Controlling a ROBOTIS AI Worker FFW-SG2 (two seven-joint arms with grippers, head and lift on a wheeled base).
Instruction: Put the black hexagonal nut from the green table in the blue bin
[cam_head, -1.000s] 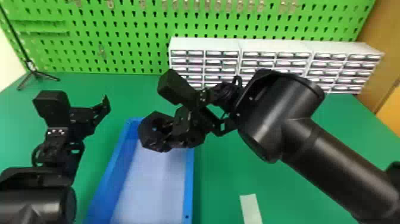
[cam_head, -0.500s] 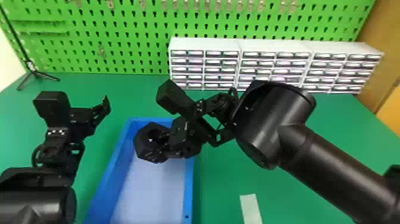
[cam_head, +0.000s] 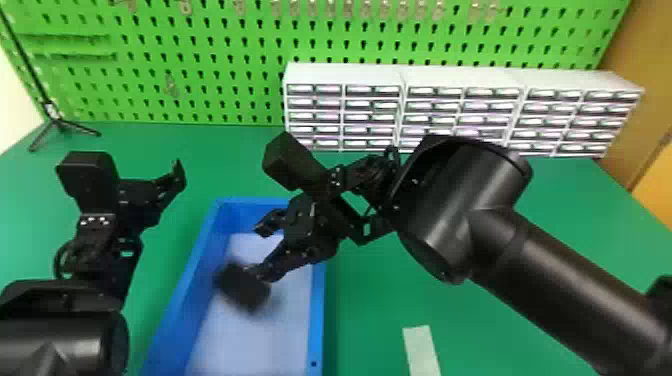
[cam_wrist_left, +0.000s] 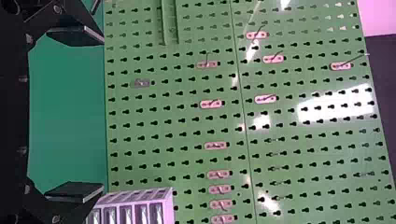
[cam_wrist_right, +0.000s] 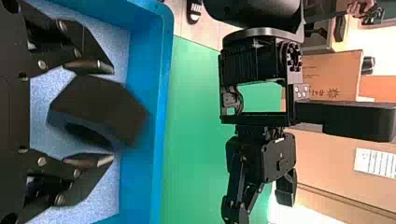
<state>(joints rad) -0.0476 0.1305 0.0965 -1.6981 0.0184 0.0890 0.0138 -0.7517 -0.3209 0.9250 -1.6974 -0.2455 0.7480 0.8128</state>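
One nut (cam_head: 244, 289), seemingly loose, over one blue bin (cam_head: 316, 305); right claw (cam_head: 257, 251), left claw (cam_head: 162, 189): both spread wide, empty.

Blurry nut (cam_head: 243, 288) (and a cropped bin (cam_head: 316, 320))

Matte black arms, silver screws, boxy housings

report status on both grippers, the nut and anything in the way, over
Right gripper, fingers open over blue bin. Nut at bin, looks released; landed or not, can't tell. Left gripper, fingers open, left of bin, out of the way.
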